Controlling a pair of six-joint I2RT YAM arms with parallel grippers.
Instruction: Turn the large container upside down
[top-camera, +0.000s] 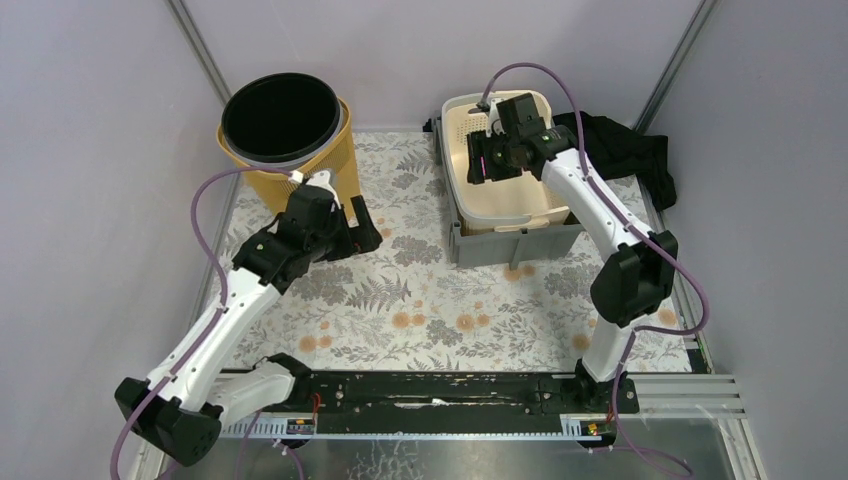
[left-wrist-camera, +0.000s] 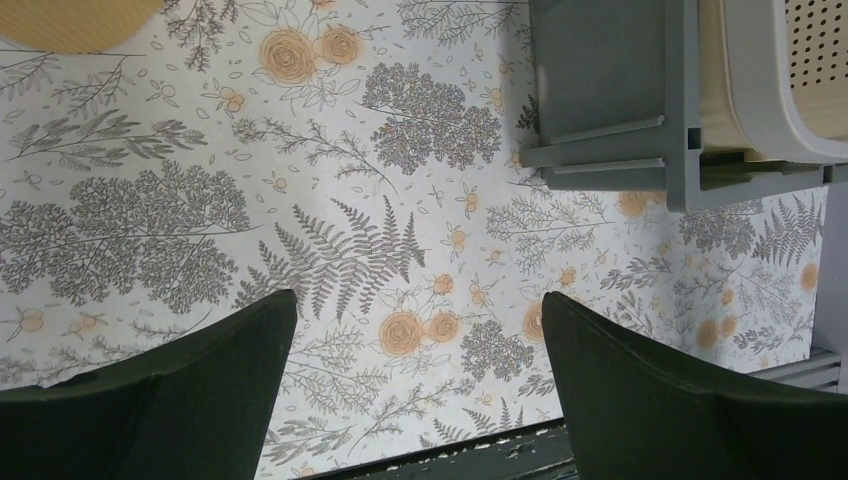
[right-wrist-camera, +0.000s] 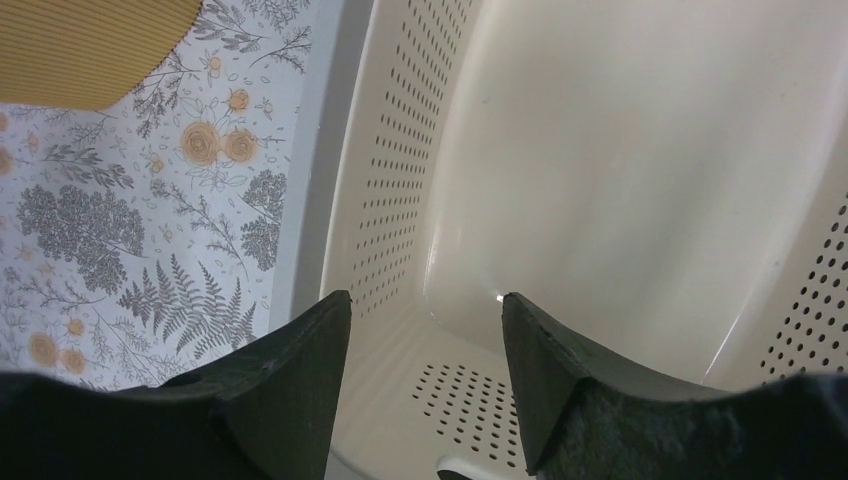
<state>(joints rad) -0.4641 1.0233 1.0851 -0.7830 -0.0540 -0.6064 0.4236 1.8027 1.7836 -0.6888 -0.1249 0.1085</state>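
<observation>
My right claw hangs part open and empty inside the cream perforated plastic basket — upright, nested in the grey plastic crate. Left claw — open, empty — hovers left of that crate.

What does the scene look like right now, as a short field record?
left gripper: open, above floral tablecloth, holding nothing
right gripper: open, over cream perforated plastic basket, not gripping it
cream basket: open side up, resting on grey plastic crate
yellow ribbed round bin: upright, back left, black liner
black cloth: behind crate, right
</observation>
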